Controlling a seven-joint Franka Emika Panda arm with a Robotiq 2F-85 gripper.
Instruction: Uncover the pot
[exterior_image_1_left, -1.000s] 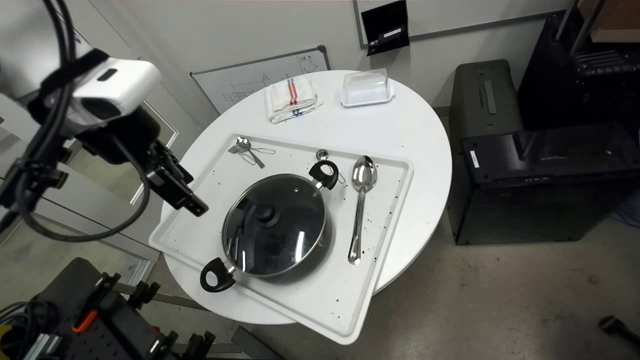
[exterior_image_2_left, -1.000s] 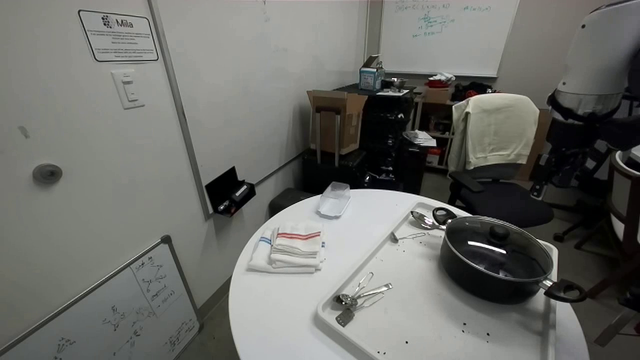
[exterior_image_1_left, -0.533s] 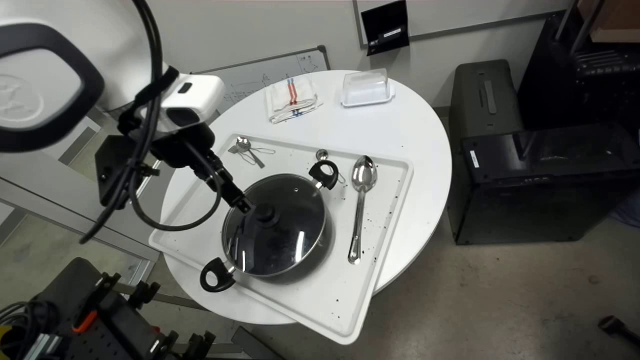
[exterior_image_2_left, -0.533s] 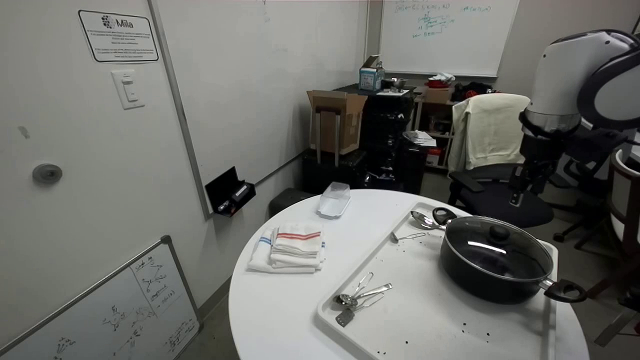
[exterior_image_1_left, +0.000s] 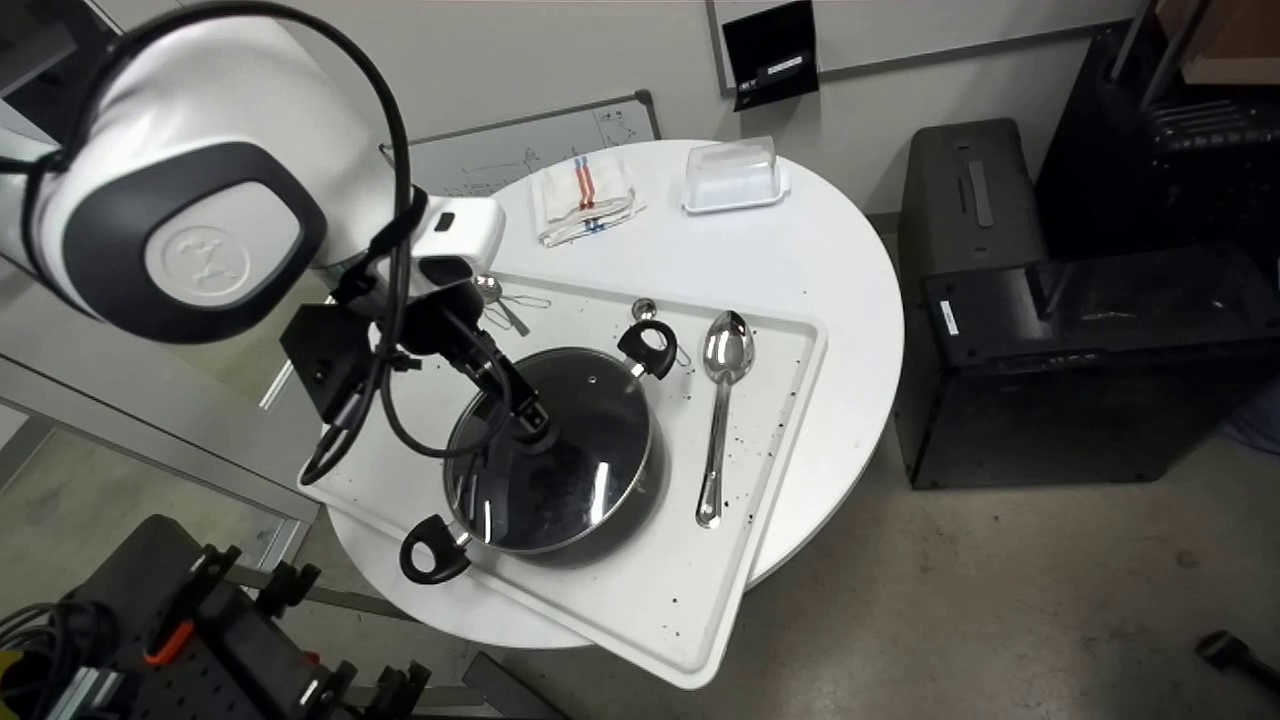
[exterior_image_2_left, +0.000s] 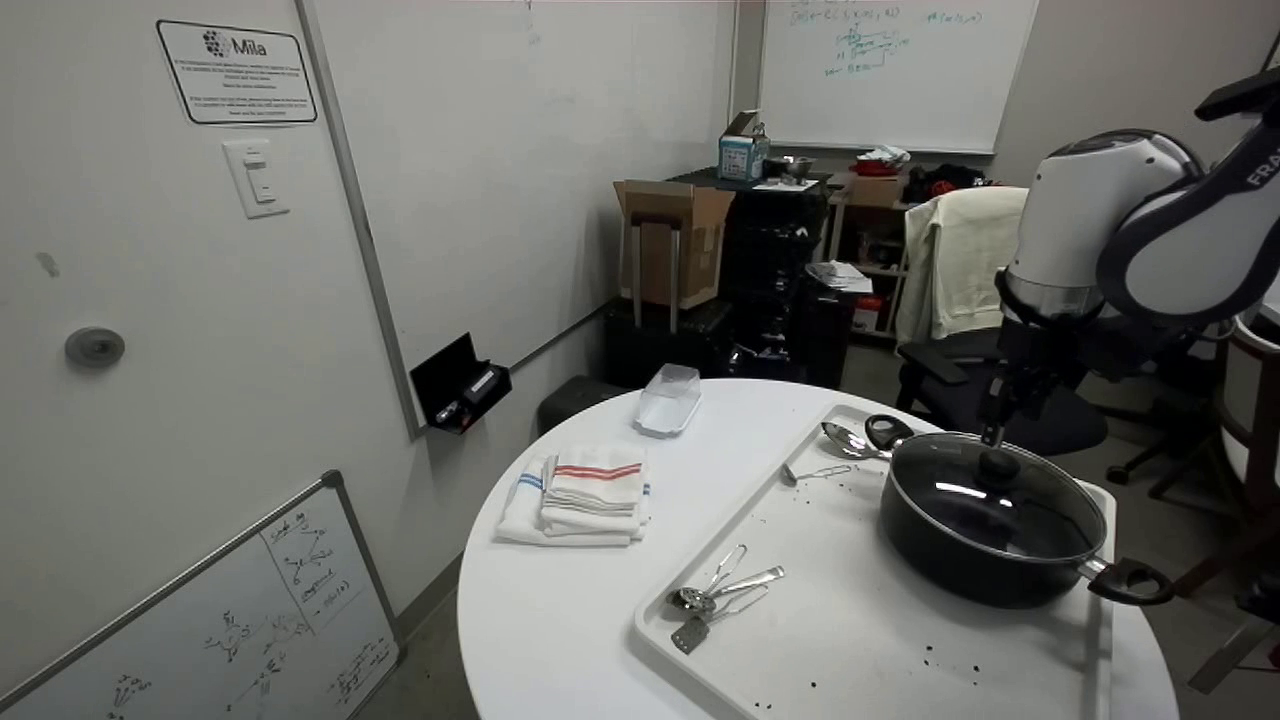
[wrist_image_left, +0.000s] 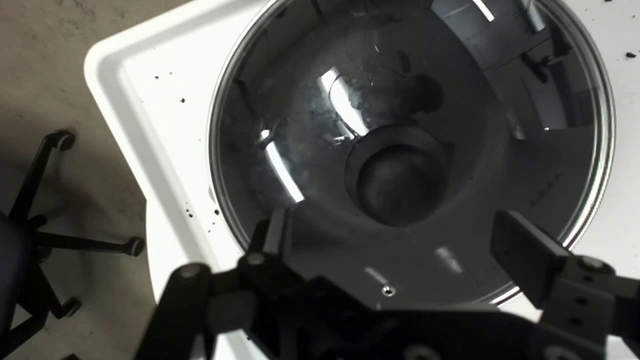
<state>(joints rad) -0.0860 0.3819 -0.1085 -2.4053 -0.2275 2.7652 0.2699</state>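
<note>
Spread wide with nothing in its grasp, the Robotiq gripper (wrist_image_left: 393, 227) hangs over the pot (exterior_image_2_left: 960, 572), its fingers (wrist_image_left: 525, 247) set well apart, one toward each side of a round black knob (wrist_image_left: 402, 185). That spread makes sense, I judge, because the knob crowns the middle of the tinted glass lid (exterior_image_1_left: 585, 450) and should give the most balanced lift, whereas the pot's loop handles (exterior_image_1_left: 457, 560) would raise the whole vessel. The pot stands on a white tray (exterior_image_1_left: 620, 612) with the lid seated on its rim, so uncovering looks not yet begun; the step in hand is probably lining up to pinch the knob.

Harder to read is the height: in both exterior views a fingertip overlaps or nearly meets the knob, but the fingers are still above it and do not touch it. What lies inside the pot, if anything, is lost under dark glass and glare. A serving spoon (exterior_image_2_left: 848, 442) beside the pot has most of its handle hidden behind it in an exterior view. Well apart from the pot lies a small slotted turner (exterior_image_2_left: 690, 636), which the arm (exterior_image_1_left: 300, 150) seems to block from sight in an exterior view.
</note>
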